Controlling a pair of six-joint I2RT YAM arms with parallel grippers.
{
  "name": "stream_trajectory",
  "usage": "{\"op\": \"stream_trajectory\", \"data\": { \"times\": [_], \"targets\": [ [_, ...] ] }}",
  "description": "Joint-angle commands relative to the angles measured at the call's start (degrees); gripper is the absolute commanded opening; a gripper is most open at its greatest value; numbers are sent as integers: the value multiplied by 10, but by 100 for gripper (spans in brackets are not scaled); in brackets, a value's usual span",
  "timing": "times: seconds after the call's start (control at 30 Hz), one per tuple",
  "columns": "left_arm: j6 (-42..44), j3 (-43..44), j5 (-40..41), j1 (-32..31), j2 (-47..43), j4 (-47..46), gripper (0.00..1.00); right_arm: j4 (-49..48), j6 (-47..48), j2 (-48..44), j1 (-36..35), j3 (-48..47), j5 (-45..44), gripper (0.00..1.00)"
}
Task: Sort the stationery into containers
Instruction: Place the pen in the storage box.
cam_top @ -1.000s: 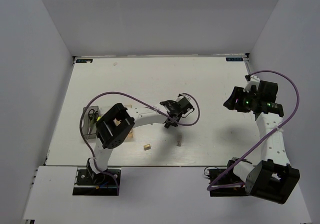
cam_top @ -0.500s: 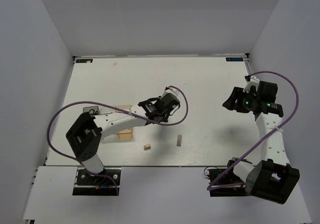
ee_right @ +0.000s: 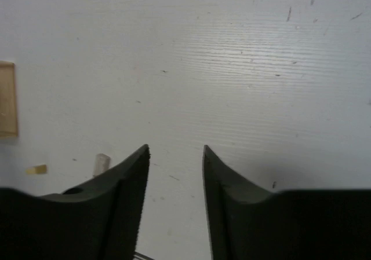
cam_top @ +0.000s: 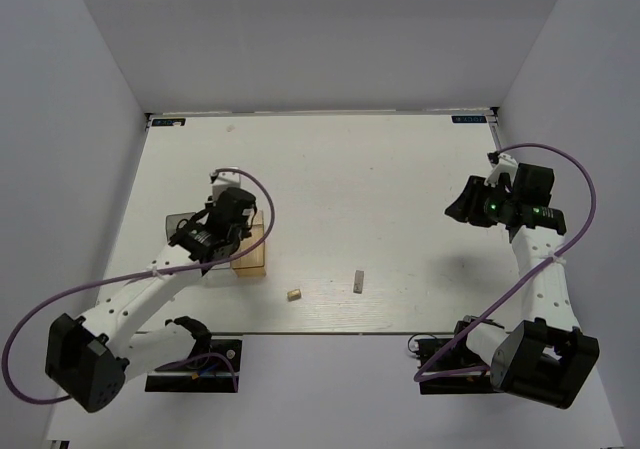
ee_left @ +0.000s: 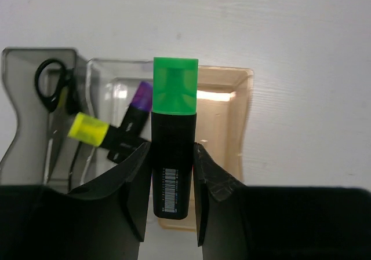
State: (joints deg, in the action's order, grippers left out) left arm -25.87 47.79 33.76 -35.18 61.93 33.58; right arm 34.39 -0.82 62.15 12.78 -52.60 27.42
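Observation:
My left gripper (ee_left: 172, 150) is shut on a black marker with a green cap (ee_left: 174, 86), held above the row of containers. Below it, the smoky box (ee_left: 23, 92) holds the black-handled scissors (ee_left: 49, 83). The clear box (ee_left: 110, 74) holds the yellow-capped marker (ee_left: 87, 127) and the purple-capped marker (ee_left: 139, 98). The wood box (ee_left: 232, 115) is on the right. From above, the left gripper (cam_top: 208, 239) covers most of the boxes. A tan block (cam_top: 293, 295) and a grey bar (cam_top: 357, 282) lie on the table. My right gripper (cam_top: 462, 205) hangs open at the right, holding nothing.
The right wrist view shows the open right gripper (ee_right: 175, 150) over bare white table, with the grey bar (ee_right: 101, 163), the tan block (ee_right: 36, 169) and an edge of the wood box (ee_right: 7, 98) to its left. White walls enclose the table.
My left gripper has swung left from the table's middle to above the boxes. The right arm stays where it was, its jaws a little narrower.

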Motion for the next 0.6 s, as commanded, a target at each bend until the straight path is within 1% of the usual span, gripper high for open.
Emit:
{"op": "stream_trajectory", "data": {
  "times": [0.0, 0.03, 0.07, 0.13, 0.2, 0.27, 0.3, 0.33, 0.4, 0.43, 0.47, 0.53, 0.57],
  "targets": [
    [-13, -40, -5, 42, -30, 23, 0, -13, 6, 1, 1, 6, 35, 41],
    [-21, -57, -6, 46, -30, 25, 0, -10, 23, 3, 0, 8, 44, 31],
    [-22, -65, -9, 49, -31, 27, 0, -6, 27, 7, -2, 7, 54, 18],
    [-21, -85, -6, 65, -34, 18, 0, 3, 39, 14, -1, 7, 77, 1],
    [-19, -92, -7, 84, -33, 6, 0, 12, 56, 20, -2, 6, 100, 1],
    [-20, -96, -26, 103, -25, 4, 0, 16, 73, 27, -4, 3, 113, 11],
    [-20, -96, -26, 113, -23, 1, 0, 17, 78, 28, -6, 4, 126, 19],
    [-18, -94, -26, 120, -10, 2, 3, 23, 84, 31, -8, 3, 132, 33],
    [-17, -91, -27, 128, -3, -2, 9, 30, 104, 41, -15, 0, 149, 46],
    [-18, -92, -28, 131, 0, -3, 14, 35, 107, 44, -17, -1, 154, 51],
    [-18, -90, -30, 132, 5, -4, 24, 43, 121, 52, -19, -4, 156, 59],
    [-17, -86, -30, 134, 9, -5, 37, 48, 143, 59, -30, -9, 163, 63],
    [-16, -87, -31, 135, 12, -6, 42, 60, 148, 61, -33, -11, 164, 64]
  ]
}}
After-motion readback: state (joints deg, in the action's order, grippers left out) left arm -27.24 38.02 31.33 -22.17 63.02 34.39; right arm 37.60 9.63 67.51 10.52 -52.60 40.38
